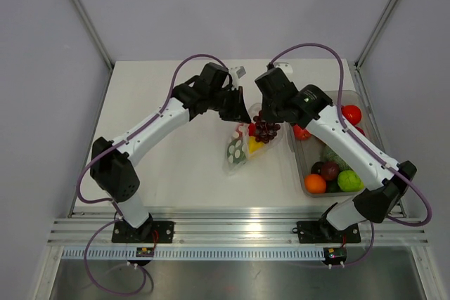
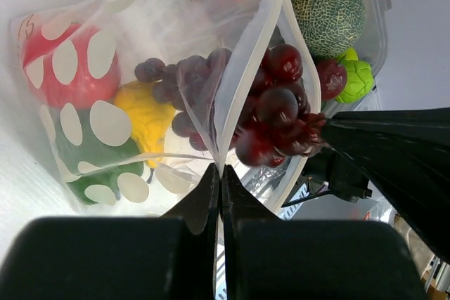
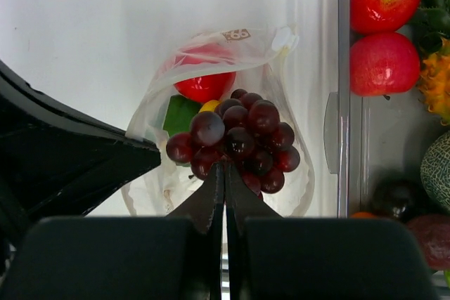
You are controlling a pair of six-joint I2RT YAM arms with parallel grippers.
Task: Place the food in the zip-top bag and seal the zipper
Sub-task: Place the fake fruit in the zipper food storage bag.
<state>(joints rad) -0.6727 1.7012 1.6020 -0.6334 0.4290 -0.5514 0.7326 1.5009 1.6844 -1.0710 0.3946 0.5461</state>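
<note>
The dotted zip-top bag [image 1: 239,149] lies mid-table with its mouth lifted open. It holds a red piece [image 2: 67,75], a green piece [image 2: 88,156] and a yellow piece [image 2: 144,114]. My left gripper [image 1: 239,114] is shut on the bag's mouth edge, with the zipper strip [image 2: 242,75] running up from its fingertips [image 2: 208,182]. My right gripper [image 1: 271,119] is shut on the stem end of the dark purple grape bunch [image 3: 239,138]. It holds the bunch at the open mouth of the bag [image 3: 214,47]. The bunch also shows in the left wrist view [image 2: 278,114], partly between the two mouth edges.
A rigid clear tray [image 1: 301,163] stands at the right. It holds several red fruits [image 3: 383,29], a netted melon [image 2: 327,8], an orange [image 1: 315,183], a green piece [image 1: 349,180] and dark pieces. The two arms meet closely over the bag.
</note>
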